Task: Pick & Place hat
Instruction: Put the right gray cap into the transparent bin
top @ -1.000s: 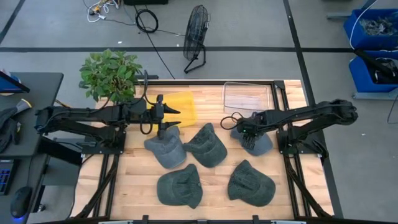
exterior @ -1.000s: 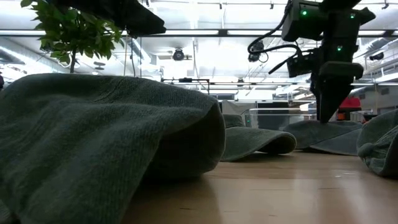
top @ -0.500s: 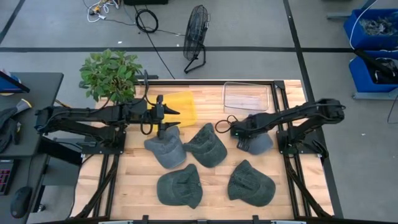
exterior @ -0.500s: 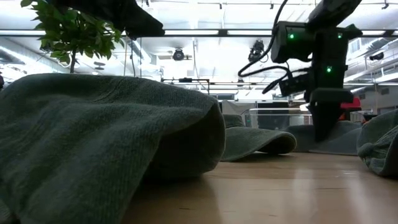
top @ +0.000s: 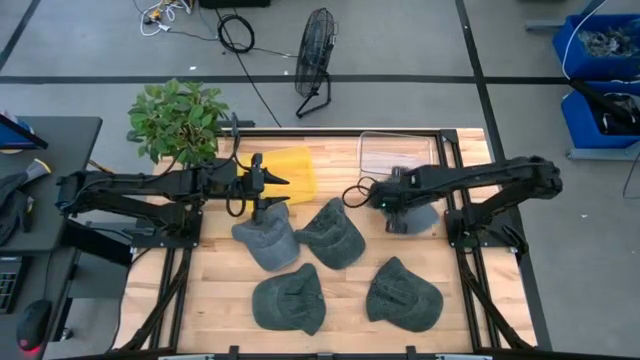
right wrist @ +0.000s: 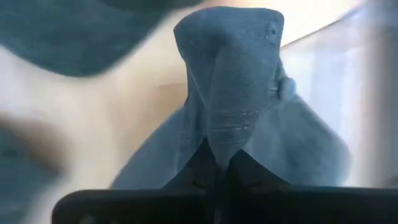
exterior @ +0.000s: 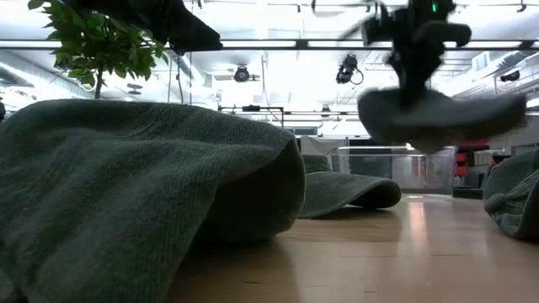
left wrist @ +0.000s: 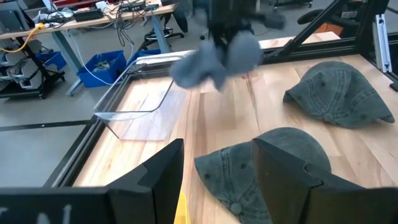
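Note:
Several grey-green hats lie on the wooden table point(top: 345, 275). My right gripper point(top: 394, 203) is shut on one of them, the hat point(exterior: 438, 118), which hangs in the air above the table's right part, near the clear tray point(top: 397, 155). The left wrist view shows this hat point(left wrist: 214, 59) lifted too. My left gripper point(left wrist: 214, 180) stands open over the hat point(top: 262, 240) at the table's left, touching nothing. My right gripper pinches a raised fold of the hat's crown point(right wrist: 225, 134) between its two fingers point(right wrist: 245, 169), coming from above and pointing down. The hat is lifted clear of the table, and its sides droop on either side below the fingers.
Other hats lie at the middle point(top: 333, 232), near left point(top: 290, 300) and near right point(top: 403, 293). A yellow sheet point(top: 290, 170) lies at the far edge beside the clear tray. A potted plant point(top: 178, 118) stands at the far left corner.
My right gripper has come down onto the hat at the table's right, shut on its crown and risen. The hat, which lay flat on the table, now hangs clear of it. My left arm has kept still.

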### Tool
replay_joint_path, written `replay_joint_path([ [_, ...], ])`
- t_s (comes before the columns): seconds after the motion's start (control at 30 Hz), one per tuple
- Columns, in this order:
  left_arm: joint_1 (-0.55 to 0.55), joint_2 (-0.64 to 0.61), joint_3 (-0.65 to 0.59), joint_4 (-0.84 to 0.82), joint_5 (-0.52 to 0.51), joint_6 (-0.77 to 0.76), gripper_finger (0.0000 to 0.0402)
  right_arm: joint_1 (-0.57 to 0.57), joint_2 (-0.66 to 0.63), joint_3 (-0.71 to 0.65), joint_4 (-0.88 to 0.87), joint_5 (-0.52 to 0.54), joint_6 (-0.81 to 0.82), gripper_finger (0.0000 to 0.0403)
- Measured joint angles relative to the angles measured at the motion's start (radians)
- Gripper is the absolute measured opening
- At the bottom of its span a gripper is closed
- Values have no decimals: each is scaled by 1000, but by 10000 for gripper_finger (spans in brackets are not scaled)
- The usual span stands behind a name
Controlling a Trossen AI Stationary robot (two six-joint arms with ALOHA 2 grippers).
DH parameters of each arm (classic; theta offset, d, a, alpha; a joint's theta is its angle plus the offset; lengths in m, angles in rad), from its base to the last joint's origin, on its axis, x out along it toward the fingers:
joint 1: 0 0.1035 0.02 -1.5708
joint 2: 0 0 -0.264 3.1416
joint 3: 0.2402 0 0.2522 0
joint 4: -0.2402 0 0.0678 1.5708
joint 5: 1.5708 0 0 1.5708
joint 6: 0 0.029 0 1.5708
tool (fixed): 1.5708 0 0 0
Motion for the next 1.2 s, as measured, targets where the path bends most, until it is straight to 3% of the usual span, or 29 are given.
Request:
replay_joint_path([
  [0.17,0,0,0,2,0,0,193,-17,-12,90,6,367,-346,4],
  [0.27,0,0,0,2,0,-1,193,-79,-12,74,41,474,-482,4],
  [0.5,0,0,0,2,0,-27,193,-234,-11,-126,279,448,-613,2],
  [0.63,0,0,0,1,0,-27,193,-263,-11,-279,520,531,-797,2],
  [0.73,0,0,0,1,0,-27,193,-275,-11,-366,652,490,-870,2],
  [0.83,0,0,0,0,0,-27,193,-277,-11,-426,681,433,-883,2],
  [1.03,0,0,0,0,0,-27,193,-276,-11,-479,697,423,-879,11],
  [1.2,0,0,0,0,0,-27,193,-276,-11,-481,729,449,-810,41],
])
